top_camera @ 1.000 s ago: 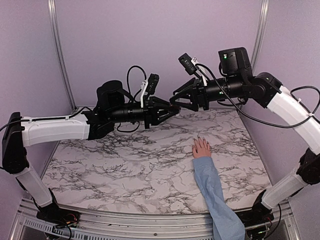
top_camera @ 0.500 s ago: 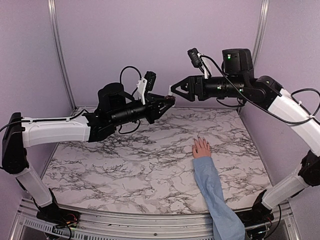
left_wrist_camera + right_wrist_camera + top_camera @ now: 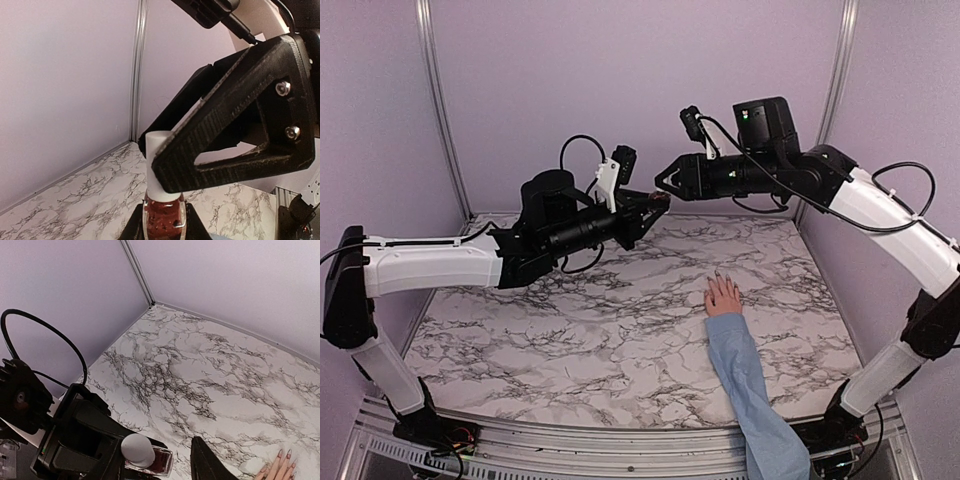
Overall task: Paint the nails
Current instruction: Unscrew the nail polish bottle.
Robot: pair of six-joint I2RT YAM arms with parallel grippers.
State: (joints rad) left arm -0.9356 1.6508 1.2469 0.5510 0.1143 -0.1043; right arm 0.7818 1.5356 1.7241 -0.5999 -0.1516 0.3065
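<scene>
Down at the near edge, the light-blue sleeve [image 3: 748,380] comes in from the right and lies flat along the marble table [image 3: 570,330]. At its end, the small pinkish hand [image 3: 724,297] rests palm down, fingers pointing away from the arm bases. There are the nails [image 3: 289,454], at the tips of those spread fingers, right of centre on the table, with nothing touching them. Both arms are up in the air, well apart from that hand.

Further back, over the far half of the marble, the two arms meet tip to tip. The left gripper [image 3: 656,202] reaches in from the left, clamped tight on a small bottle [image 3: 162,222] of dark red polish and holding it upright with its white cap [image 3: 148,147] on top. The right gripper [image 3: 663,181] comes in from the right, just above it. Its jaws stand parted, straddling that cap. From the right wrist, a gap shows between the one dark finger [image 3: 205,465] in view and the cap, so this is no grip. Whether the other finger touches the cap, I can't tell.

Behind it all, the lilac back wall [image 3: 620,80] and a metal corner post [image 3: 432,100] close off the scene.
</scene>
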